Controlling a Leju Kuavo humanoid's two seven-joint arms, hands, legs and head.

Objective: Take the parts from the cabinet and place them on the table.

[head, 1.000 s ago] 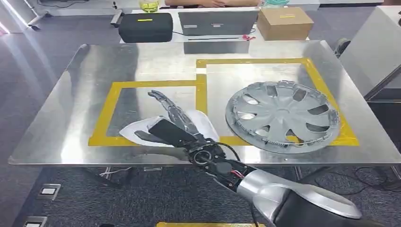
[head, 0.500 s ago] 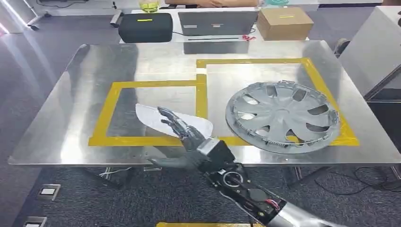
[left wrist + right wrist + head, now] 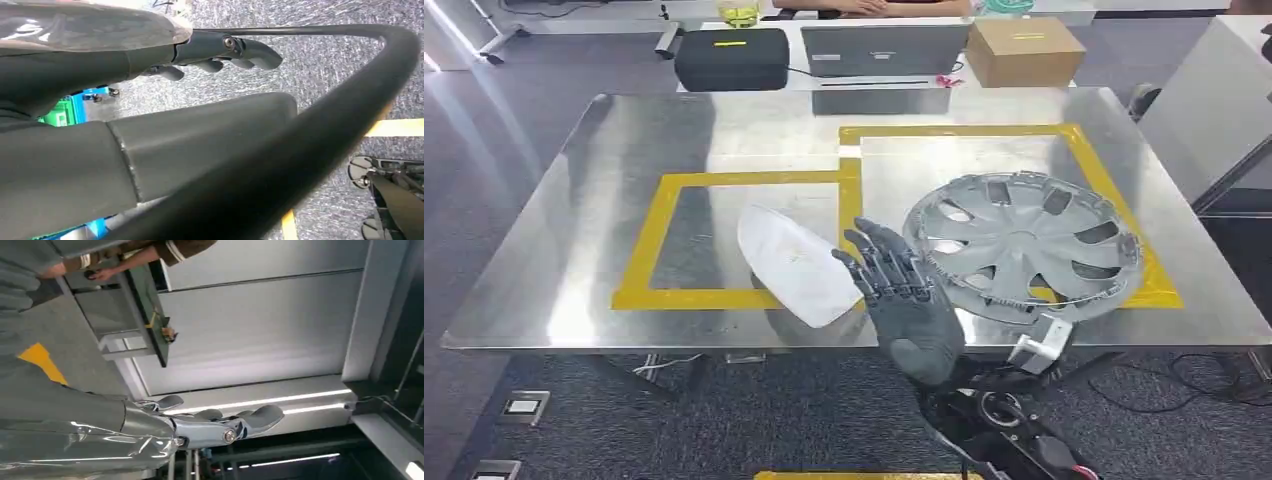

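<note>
Beside the white part point(image 3: 796, 265) at the table's point(image 3: 564, 210) near edge, empty right hand point(image 3: 902, 300).

On the table point(image 3: 574, 260), a cover point(image 3: 796, 263) lies left of a hubcap point(image 3: 1021, 245); the right hand point(image 3: 902, 300) hovers between them.

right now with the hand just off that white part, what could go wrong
The white part lies across the yellow tape, its near end close to the table edge; a brush from the right hand could push it off. That hand also hovers beside the hubcap and might clip its rim.
</note>
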